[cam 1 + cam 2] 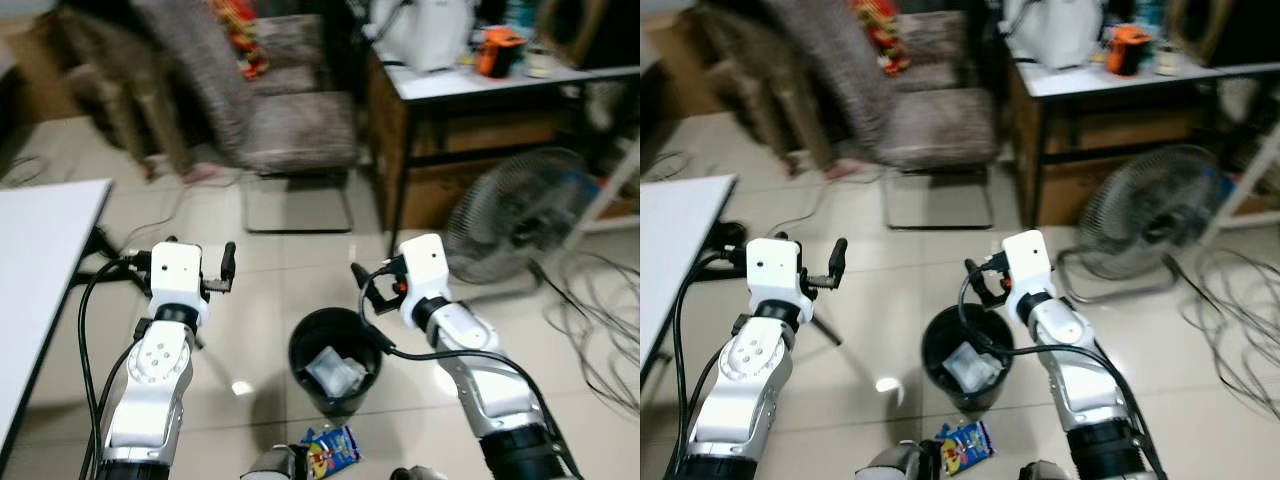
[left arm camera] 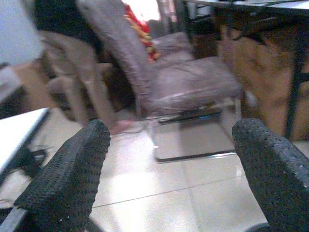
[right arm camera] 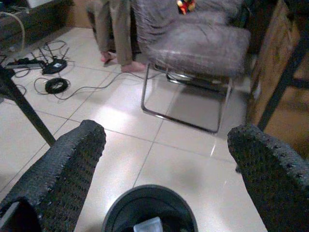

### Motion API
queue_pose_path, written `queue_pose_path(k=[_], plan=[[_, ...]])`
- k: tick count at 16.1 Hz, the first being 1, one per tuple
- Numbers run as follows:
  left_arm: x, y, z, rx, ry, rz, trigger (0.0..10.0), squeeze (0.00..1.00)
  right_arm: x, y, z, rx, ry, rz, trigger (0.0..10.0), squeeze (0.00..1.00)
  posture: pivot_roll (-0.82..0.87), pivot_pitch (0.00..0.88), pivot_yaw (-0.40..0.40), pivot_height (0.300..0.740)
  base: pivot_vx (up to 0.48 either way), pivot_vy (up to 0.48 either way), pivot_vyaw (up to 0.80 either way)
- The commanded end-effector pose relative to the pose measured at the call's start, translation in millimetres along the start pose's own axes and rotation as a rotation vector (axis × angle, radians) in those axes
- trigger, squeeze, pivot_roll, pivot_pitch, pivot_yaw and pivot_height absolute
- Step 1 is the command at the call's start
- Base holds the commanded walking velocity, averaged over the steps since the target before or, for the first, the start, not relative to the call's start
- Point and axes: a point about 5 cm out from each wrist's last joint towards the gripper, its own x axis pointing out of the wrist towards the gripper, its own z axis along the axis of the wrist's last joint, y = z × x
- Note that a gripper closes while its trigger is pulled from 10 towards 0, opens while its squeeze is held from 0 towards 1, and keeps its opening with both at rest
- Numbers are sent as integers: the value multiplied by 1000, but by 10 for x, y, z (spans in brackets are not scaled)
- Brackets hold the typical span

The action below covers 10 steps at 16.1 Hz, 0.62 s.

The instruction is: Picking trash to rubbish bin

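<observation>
— How do the two grippers stand?

— The right gripper has its black fingers spread wide with nothing between them, above the far rim of the round black plastic rubbish bin. The left gripper is also spread and empty, raised over the pale tiled floor to the left of the bin.

— And the trash?

— A crumpled whitish wrapper lies inside the upright bin. A colourful flat snack packet lies on the floor just before the bin, its long axis slanting toward the bin.
</observation>
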Motion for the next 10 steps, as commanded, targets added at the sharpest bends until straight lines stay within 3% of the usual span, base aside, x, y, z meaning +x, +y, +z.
queue_pose_path(k=[1, 4, 10], plan=[[6, 48, 0, 22, 9, 29, 10000, 0, -8, 68, 15, -3, 4, 10, 10000, 0, -83, 92, 123, 740, 0, 0, 800], [9, 103, -5, 27, 18, 74, 10000, 0, 40, 157, 104, 7, -33, -5, 10000, 0, -86, 100, 113, 740, 0, 0, 800], [-38, 76, -34, 14, 39, 91, 10000, 0, 86, 165, 150, 17, -45, -51, 10000, 0, -84, 117, 94, 740, 0, 0, 800]])
